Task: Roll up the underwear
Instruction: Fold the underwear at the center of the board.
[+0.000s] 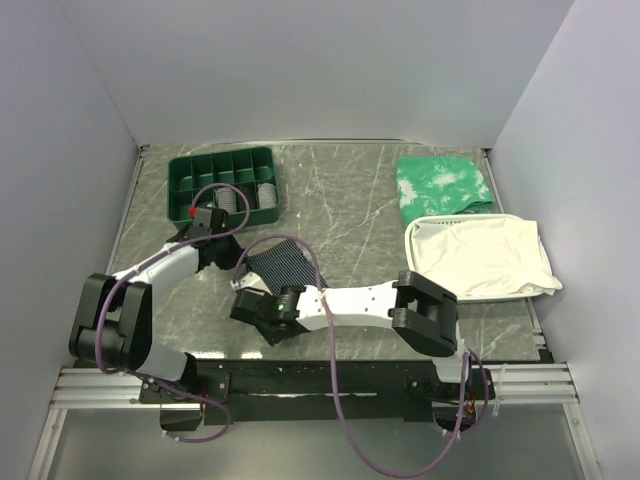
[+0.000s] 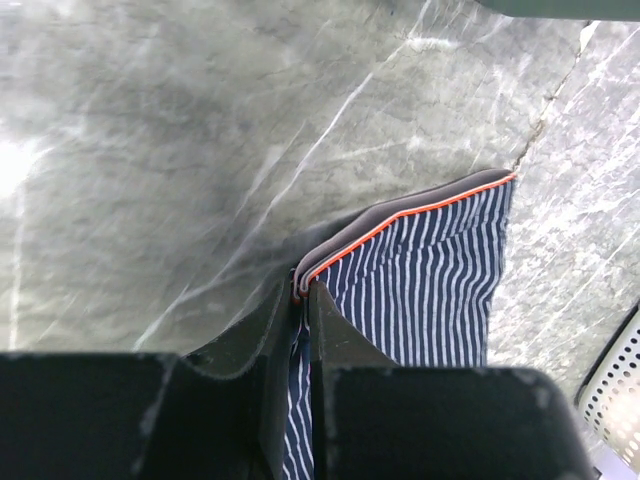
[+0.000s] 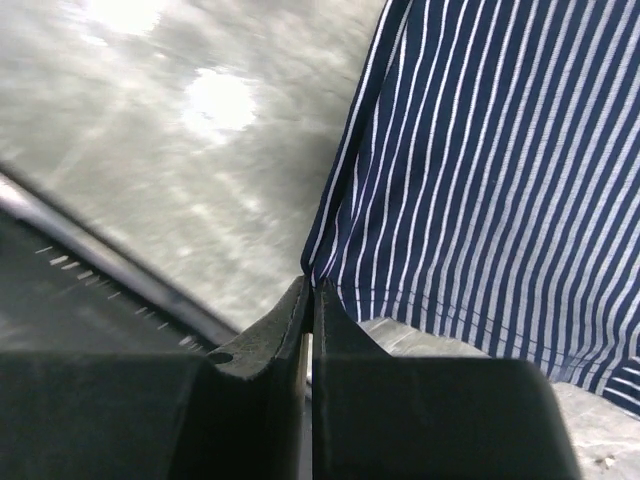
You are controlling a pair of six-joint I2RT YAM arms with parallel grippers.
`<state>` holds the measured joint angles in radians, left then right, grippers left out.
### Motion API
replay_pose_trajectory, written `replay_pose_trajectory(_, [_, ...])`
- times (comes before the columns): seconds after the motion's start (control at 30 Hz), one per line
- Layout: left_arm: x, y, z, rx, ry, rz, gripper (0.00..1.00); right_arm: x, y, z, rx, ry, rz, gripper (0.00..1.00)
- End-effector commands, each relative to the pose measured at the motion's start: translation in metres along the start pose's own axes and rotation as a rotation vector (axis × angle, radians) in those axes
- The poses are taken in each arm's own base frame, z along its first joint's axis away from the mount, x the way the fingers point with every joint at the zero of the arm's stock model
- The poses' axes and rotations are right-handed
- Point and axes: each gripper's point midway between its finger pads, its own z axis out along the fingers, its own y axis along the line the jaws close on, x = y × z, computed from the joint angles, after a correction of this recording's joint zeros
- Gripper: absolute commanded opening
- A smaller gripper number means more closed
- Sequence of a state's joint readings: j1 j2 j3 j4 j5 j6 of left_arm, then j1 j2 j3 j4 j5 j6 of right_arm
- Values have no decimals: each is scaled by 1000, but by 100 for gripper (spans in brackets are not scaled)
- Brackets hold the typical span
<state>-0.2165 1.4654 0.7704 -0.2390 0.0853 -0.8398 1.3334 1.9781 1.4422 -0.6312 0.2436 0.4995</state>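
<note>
Count: one underwear [image 1: 280, 263], two grippers, one green compartment tray [image 1: 222, 160], one green-and-white mottled cloth [image 1: 441, 184], one white cloth [image 1: 482, 256] in one white perforated basket [image 1: 470, 297]. The underwear was thin navy fabric with fine pale stripes, a grey waistband and orange piping, sitting left of centre on the grey marbled table [image 1: 350, 200] between both arms. The left gripper [image 2: 305, 292] was pinched closed on the waistband corner and the right gripper [image 3: 310, 287] was pinched closed on a hem corner. The tray sat just behind the left arm, with ribbed pale items in some cells, count unclear. Both cloths were close together at the right edge. There was bare table between them and the underwear.
</note>
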Motion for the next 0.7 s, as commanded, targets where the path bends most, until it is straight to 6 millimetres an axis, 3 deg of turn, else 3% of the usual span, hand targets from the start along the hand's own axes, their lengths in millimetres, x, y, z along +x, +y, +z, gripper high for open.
replay_pose_trajectory(0.0, [-10,5,-16,-19,-58,-2,1,-25,11,-34,-136,-79,52,0])
replay_pose_trajectory(0.3, [-19,4,-36,-39,-88,5,1,-32,15,-54,-334,-95,144,0])
replay_pose_trajectory(0.67, [-27,-14,-34,-27,-52,-5,1,-31,-3,-64,-486,-120,265,0])
